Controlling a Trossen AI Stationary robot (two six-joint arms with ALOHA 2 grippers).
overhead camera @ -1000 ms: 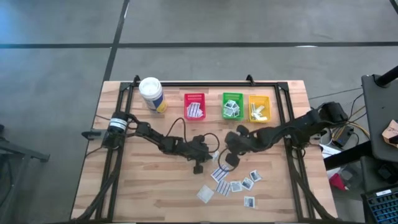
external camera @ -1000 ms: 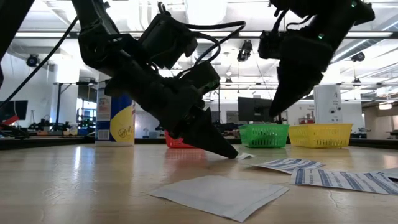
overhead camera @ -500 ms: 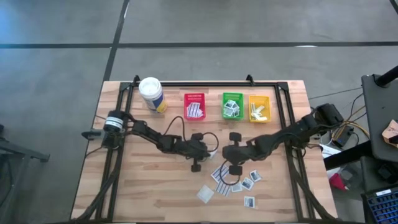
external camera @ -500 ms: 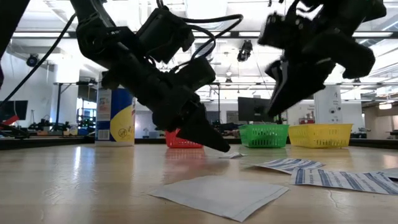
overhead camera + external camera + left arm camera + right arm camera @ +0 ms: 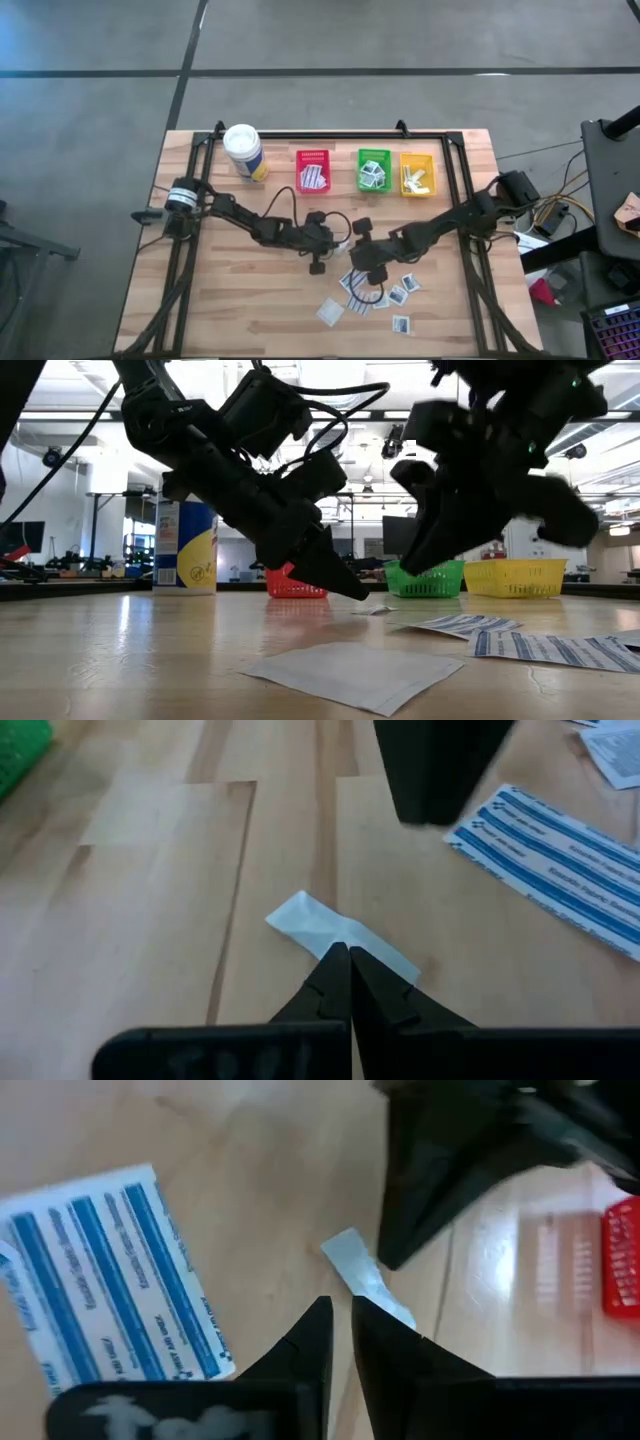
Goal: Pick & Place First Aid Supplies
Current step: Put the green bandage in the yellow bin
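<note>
A small white packet (image 5: 318,927) lies mid-table at the tip of my left gripper (image 5: 343,956), which is shut and slants down just above the wood (image 5: 364,596). My right gripper (image 5: 340,1312) hangs over the same packet (image 5: 366,1276) from the other side, its fingers a narrow gap apart with nothing between them. It shows in the low view (image 5: 408,564) and high view (image 5: 358,250). Several first aid supplies (image 5: 380,297) lie flat on the table nearer the front edge, among them a blue-striped packet (image 5: 105,1280). My left gripper's shut fingertips hover just above the small packet at its near edge (image 5: 336,944), slanting down from the table's left. The packet rests on the table.
Red (image 5: 313,170), green (image 5: 374,170) and yellow (image 5: 417,173) bins stand in a row at the back, each with packets inside. A white canister with a yellow label (image 5: 244,150) stands at the back left. A larger white packet (image 5: 350,672) lies near the front.
My right gripper has come down and toward the table's left, close to my left gripper, rolling about its own axis. My left gripper has risen slightly off the table, and the small packet still lies on the table.
</note>
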